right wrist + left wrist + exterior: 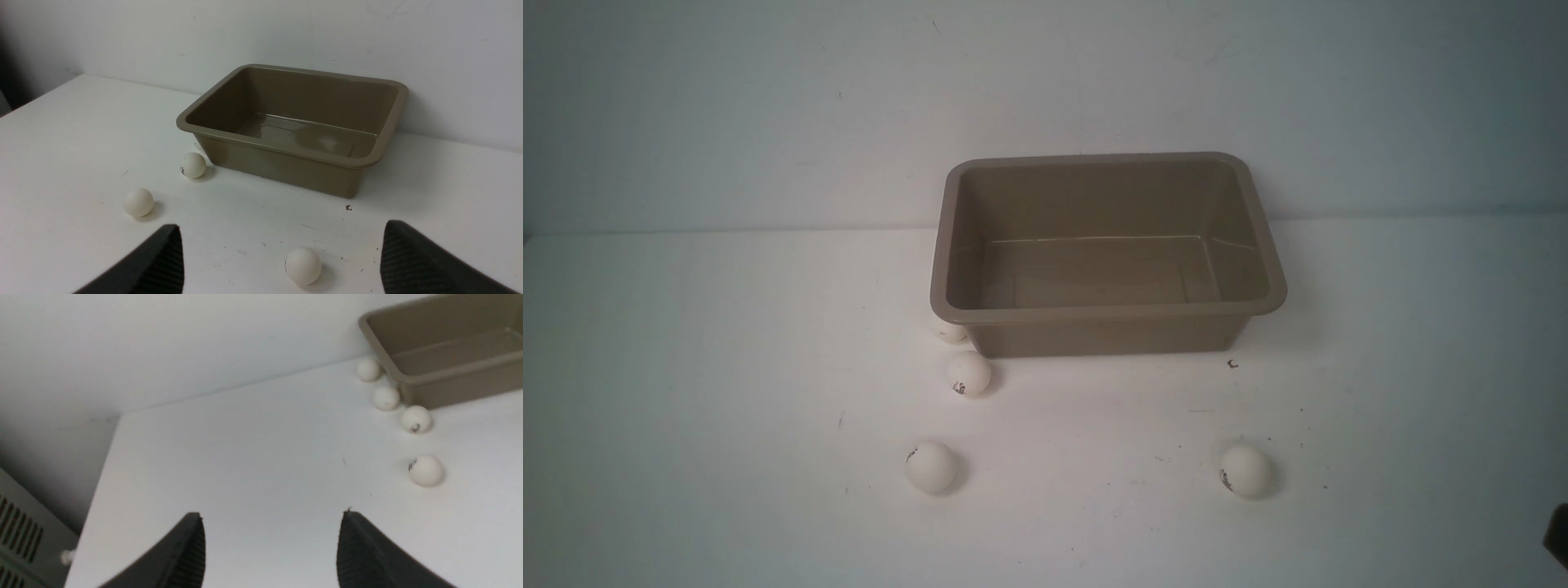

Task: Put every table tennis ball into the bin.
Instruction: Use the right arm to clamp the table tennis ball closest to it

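On the tabletop [1094, 523]: bin [1107, 336] stands near the wall; we see no balls in the part of its floor in view.
Left balls: three sit close by the bin's left side, one [368, 370] farthest back, one [386, 398] next, one [969, 374] by the near corner; a fourth [931, 468] lies nearer us.
Right ball: one [1245, 471] lies alone, well apart from the bin.
Left jaws [271, 543]: parted, holding nothing.
Right jaws [282, 253]: parted wide, also holding nothing.
First pick: we would judge the right ball easiest; we centre our jaws over it, straddle its middle and squeeze lightly, since it may roll.
Drop: we lift above the rim before crossing, then let go low inside.
Close balls: we should come down steeply, keeping our fingers off the bin wall.
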Robot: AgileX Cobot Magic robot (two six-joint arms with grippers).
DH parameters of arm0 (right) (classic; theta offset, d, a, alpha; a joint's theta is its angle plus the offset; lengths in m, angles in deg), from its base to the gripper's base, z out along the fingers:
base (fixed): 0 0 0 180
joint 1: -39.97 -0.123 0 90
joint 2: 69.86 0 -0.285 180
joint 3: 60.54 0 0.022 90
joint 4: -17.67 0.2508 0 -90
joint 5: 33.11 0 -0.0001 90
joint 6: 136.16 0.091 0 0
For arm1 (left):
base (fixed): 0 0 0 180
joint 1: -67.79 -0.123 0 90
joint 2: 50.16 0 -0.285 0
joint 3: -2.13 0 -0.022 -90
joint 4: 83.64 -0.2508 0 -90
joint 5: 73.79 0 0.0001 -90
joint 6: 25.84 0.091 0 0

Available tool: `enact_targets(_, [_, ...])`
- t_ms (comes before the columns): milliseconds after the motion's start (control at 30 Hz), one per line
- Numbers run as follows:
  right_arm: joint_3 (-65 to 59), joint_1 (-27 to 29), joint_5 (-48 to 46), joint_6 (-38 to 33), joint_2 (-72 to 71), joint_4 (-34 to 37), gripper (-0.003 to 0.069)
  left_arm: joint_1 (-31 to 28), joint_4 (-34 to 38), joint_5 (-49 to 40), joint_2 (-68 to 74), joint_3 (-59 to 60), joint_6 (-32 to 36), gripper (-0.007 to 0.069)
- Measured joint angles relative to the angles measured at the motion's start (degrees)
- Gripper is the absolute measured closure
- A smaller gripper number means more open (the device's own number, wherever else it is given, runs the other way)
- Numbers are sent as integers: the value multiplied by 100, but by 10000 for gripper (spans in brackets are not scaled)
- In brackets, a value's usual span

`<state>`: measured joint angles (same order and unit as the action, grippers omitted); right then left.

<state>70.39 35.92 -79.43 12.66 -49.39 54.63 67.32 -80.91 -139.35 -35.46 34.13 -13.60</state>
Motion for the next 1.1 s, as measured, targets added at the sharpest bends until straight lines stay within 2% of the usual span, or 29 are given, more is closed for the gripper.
enact_targets(133, [0,0,-10,-88,13,140,74,0,526,182,451,0,224,230])
enact_targets(200, [0,0,-75,-222,16,249,74,0,1020,553,876,0,625,230])
enact_targets(300, [0,0,-160,-289,23,271,74,0,1204,719,1129,25,934,230])
enact_targets(467, [0,0,-249,-372,388,347,74,0,1265,748,1560,47,1379,226])
enact_targets(600, [56,0,-423,-613,937,466,74,0,1283,843,1684,47,1635,192])
enact_targets(767, [523,0,-563,-1092,1703,545,74,0,1301,1222,1691,47,1719,165])
enact_targets(1100, [1621,0,-1150,-1168,3235,478,74,0,1636,1324,1744,47,1756,164])
